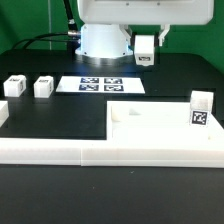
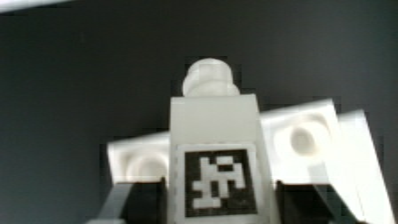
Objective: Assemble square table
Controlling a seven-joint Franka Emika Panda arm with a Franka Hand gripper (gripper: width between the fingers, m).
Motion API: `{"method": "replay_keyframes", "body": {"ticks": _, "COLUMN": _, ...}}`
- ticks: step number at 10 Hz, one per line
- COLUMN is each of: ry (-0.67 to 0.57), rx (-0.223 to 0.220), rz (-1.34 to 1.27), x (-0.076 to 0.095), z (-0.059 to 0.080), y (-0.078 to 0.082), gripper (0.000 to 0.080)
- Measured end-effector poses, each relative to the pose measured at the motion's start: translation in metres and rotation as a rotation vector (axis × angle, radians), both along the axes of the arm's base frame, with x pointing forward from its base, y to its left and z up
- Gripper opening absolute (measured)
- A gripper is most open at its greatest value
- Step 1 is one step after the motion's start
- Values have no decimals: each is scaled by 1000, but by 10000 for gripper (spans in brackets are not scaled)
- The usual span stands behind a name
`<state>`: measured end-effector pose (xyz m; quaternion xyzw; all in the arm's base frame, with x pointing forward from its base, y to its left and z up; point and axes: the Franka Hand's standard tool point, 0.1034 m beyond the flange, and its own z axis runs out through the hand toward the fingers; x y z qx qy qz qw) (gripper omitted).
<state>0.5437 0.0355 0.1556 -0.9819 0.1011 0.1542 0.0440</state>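
My gripper (image 1: 146, 58) hangs high near the robot base, shut on a white block leg (image 1: 146, 46). In the wrist view the leg (image 2: 214, 120) sits between my dark fingers (image 2: 139, 205), tag facing the camera and round peg pointing away. My gripper (image 2: 217, 208) grips the leg's upper end. Beyond the leg a white part with round holes (image 2: 306, 138) shows, blurred. The square tabletop (image 1: 150, 130) lies by the front rail. One tagged leg (image 1: 200, 110) stands at its right end. Two more legs (image 1: 16, 86) (image 1: 43, 87) lie on the exterior view's left.
The marker board (image 1: 100, 84) lies flat in front of the robot base (image 1: 100, 40). A long white border rail (image 1: 110, 152) runs across the front, with a white end piece (image 1: 3, 112) at the exterior view's left edge. The table is black.
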Motion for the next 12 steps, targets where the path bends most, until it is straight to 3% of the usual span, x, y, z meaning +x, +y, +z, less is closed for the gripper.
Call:
{"method": "replay_keyframes", "body": {"ticks": 1, "ry": -130, "rx": -50, "rz": 45, "x": 16, "z": 13, "y": -6, "gripper": 290}}
{"method": "replay_keyframes", "body": {"ticks": 3, "ry": -270, "rx": -59, "rz": 35, "x": 13, "z": 9, "y": -1, "gripper": 290}}
{"method": "replay_keyframes", "body": {"ticks": 6, "ry": -453, "rx": -77, "rz": 49, "x": 23, "z": 5, "y": -3, "gripper": 290}}
{"method": "replay_keyframes", "body": {"ticks": 8, "ry": -646, "rx": -96, "rz": 107, "x": 40, "z": -3, "y": -43, "gripper": 290}}
{"method": "replay_keyframes", "body": {"ticks": 9, "ry": -724, "rx": -125, "rz": 133, "x": 51, "z": 2, "y": -57, "gripper": 290}}
{"method": "replay_keyframes", "body": {"ticks": 10, "ry": -814, "rx": -186, "rz": 172, "x": 58, "z": 5, "y": -70, "gripper": 290}}
{"method": "replay_keyframes", "body": {"ticks": 12, "ry": -924, "rx": -262, "rz": 176, "x": 61, "z": 5, "y": -84, "gripper": 290}}
